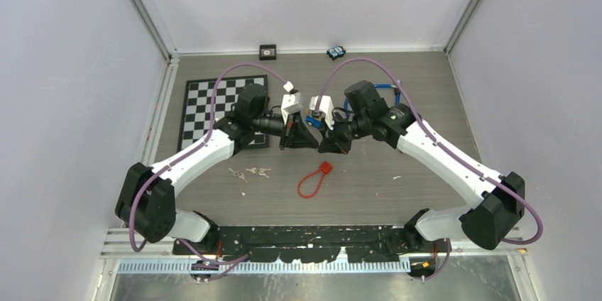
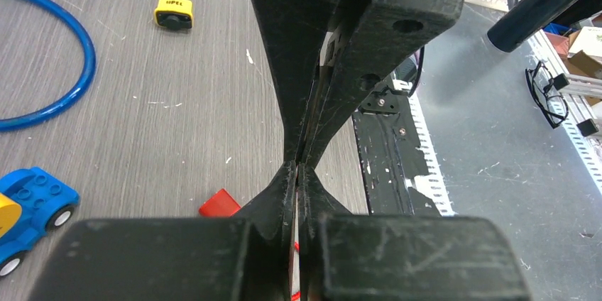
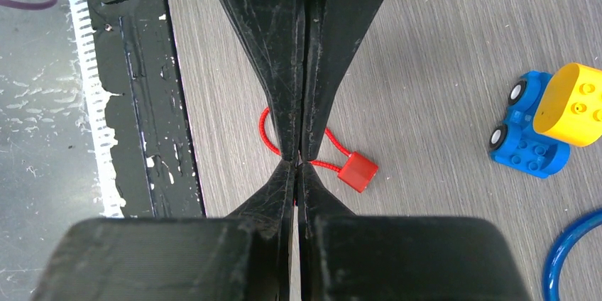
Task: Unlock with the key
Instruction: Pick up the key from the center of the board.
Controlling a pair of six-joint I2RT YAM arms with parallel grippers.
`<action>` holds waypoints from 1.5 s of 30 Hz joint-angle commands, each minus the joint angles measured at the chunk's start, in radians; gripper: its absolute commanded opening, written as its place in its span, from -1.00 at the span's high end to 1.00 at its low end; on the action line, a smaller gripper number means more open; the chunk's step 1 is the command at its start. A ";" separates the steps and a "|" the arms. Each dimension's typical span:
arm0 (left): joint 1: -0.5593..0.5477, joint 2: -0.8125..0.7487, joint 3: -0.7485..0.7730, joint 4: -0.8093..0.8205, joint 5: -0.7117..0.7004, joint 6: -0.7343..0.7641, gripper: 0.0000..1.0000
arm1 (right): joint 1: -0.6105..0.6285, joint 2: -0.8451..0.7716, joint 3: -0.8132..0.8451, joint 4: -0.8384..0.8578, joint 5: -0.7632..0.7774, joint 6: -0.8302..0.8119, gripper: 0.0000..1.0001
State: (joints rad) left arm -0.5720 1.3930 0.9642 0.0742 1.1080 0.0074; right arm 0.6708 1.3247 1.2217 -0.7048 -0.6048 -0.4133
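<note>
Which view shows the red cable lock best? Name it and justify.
Top external: the red cable lock lies whole and unobstructed, loop and body. Right wrist shows it closer, but fingers hide part of the cable. Left wrist catches only a red corner.

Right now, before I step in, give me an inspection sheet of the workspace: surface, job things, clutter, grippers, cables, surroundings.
Surface: grey wood-grain table, a few pale specks.
Job's things: red cable lock lying between the arms; keys lying left of it.
Clutter: checkerboard; blue toy car carrying a yellow brick; yellow toy; blue ring.
Grippers: left gripper and right gripper both shut, tip to tip.
Cables: purple cable along each arm.
Surroundings: white walls; glasses off the table.
</note>
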 commanded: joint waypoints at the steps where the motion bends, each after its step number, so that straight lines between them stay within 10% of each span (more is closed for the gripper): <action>1: -0.008 0.013 -0.003 0.030 0.003 0.008 1.00 | 0.001 -0.020 0.006 0.051 -0.011 0.013 0.99; 9: -0.008 -0.011 -0.046 0.076 -0.012 -0.031 1.00 | 0.000 -0.036 -0.004 0.060 0.017 0.019 0.93; 20: 0.021 -0.060 -0.111 0.171 0.010 -0.085 1.00 | -0.030 -0.077 -0.031 0.059 0.018 0.036 0.12; 32: 0.026 -0.065 -0.137 0.264 0.032 -0.156 1.00 | -0.035 -0.040 -0.022 0.047 -0.057 0.023 0.06; 45: 0.027 -0.066 -0.148 0.292 0.036 -0.177 1.00 | -0.036 -0.004 -0.011 0.036 -0.096 0.006 0.50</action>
State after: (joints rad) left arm -0.5507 1.3579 0.8238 0.3050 1.1229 -0.1585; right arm 0.6376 1.3312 1.1912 -0.6819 -0.6682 -0.3927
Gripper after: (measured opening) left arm 0.009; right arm 0.296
